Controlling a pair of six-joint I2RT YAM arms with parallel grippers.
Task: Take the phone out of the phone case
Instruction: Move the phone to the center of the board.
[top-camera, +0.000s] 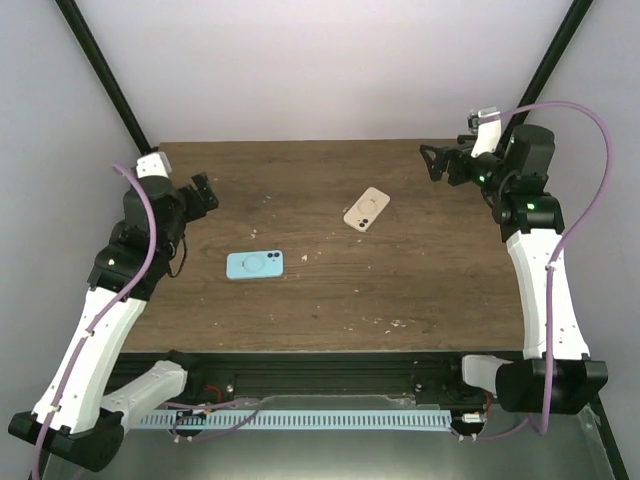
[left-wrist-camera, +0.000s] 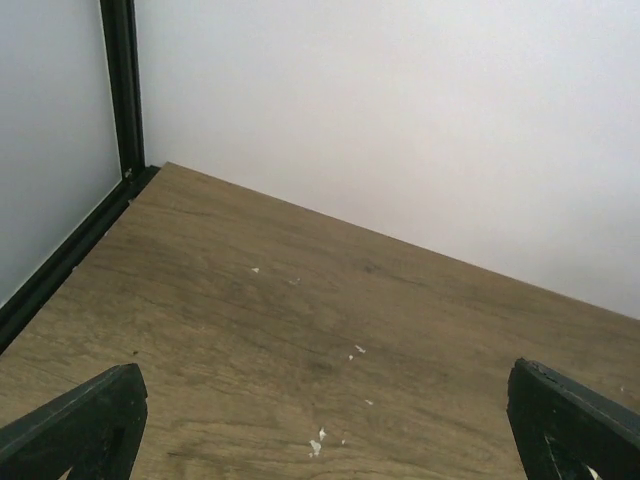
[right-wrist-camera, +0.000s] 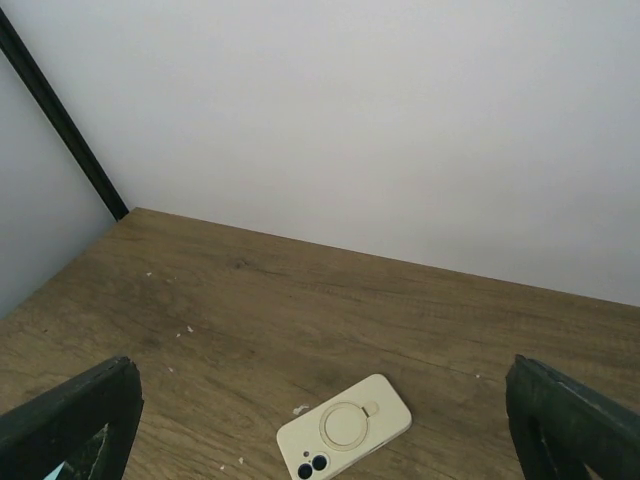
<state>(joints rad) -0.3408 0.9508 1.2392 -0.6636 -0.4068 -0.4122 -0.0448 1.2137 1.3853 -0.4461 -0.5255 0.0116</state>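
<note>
**Clerk:** First entry, far left?

**Me:** My left gripper (top-camera: 200, 192), held over the left side of the table (top-camera: 420, 290). Its fingers (left-wrist-camera: 75, 425) are spread wide and hold nothing. My wrist view shows bare wood with a few white flecks (left-wrist-camera: 318, 445).

**Clerk:** Next along?

**Me:** One blue phone case (top-camera: 254, 264), lying flat with its back up, long side running left to right. It is left of centre, nearer my bases than the left gripper and well apart from it. There is a round ring on its back. I cannot tell whether a phone is inside.

**Clerk:** And after that?

**Me:** One cream phone case (top-camera: 366, 209), flat and back up, turned at a slant. It is right of centre, farther back than the blue one and well apart from it. It has a ring on its back too, and two dark camera lenses (right-wrist-camera: 310, 466) show at one corner.

**Clerk:** Last entry?

**Me:** My right gripper (top-camera: 435, 162), over the far right corner and pointing left across the table. Its fingers (right-wrist-camera: 75, 420) are wide apart and grip nothing. The cream case lies near it, untouched.
</note>
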